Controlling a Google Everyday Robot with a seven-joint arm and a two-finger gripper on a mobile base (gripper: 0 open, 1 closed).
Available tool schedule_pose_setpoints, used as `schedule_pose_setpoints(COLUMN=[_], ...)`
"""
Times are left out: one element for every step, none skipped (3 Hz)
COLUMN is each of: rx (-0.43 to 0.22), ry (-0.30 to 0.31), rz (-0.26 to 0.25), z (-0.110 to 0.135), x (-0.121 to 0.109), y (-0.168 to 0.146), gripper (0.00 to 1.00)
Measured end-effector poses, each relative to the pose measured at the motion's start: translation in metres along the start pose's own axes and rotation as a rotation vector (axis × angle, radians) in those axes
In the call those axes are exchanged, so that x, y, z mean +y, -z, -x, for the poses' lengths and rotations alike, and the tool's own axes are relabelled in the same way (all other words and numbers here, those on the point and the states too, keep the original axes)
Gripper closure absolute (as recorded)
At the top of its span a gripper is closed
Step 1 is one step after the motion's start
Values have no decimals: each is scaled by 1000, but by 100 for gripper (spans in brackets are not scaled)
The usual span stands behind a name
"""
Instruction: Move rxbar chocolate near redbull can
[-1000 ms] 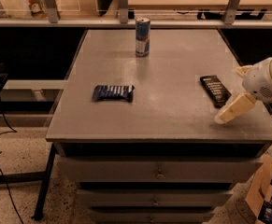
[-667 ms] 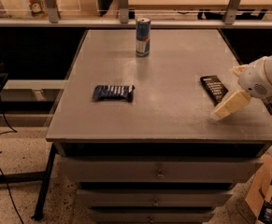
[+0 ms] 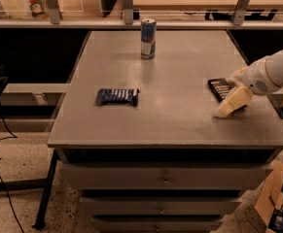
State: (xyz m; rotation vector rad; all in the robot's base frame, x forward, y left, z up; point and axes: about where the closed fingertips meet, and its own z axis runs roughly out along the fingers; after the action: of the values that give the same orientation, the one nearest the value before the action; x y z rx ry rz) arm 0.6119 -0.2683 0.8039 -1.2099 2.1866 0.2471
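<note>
The rxbar chocolate (image 3: pixel 218 87), a flat dark bar with white lettering, lies near the right edge of the grey table (image 3: pixel 180 115). My gripper (image 3: pixel 234 89) comes in from the right on a white arm and sits low over the bar's right end, covering part of it. It is open: one cream finger (image 3: pixel 232 102) rests on the near side of the bar, and the other shows on the far side. The redbull can (image 3: pixel 148 38), slim, blue and silver, stands upright at the far middle of the table, well away from the bar.
A blue crinkled-wrapper bar (image 3: pixel 117 96) lies left of the table's middle. A railing with metal posts (image 3: pixel 127 6) runs behind the table. Drawers (image 3: pixel 165 178) sit below the tabletop. A cardboard box (image 3: pixel 277 203) stands on the floor at the right.
My gripper has moved a little to the left, closer over the rxbar chocolate. The bar, the can and the blue bar have not moved.
</note>
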Motion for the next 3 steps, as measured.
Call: schedule_pose_setpoints(rx=[-4,-4,-4], ry=[-10,-10,-10], rz=[-3,-3,-3], z=[1,4,5], x=[-10,-10,-11], y=[-4,-1,1], gripper=[43,63,79])
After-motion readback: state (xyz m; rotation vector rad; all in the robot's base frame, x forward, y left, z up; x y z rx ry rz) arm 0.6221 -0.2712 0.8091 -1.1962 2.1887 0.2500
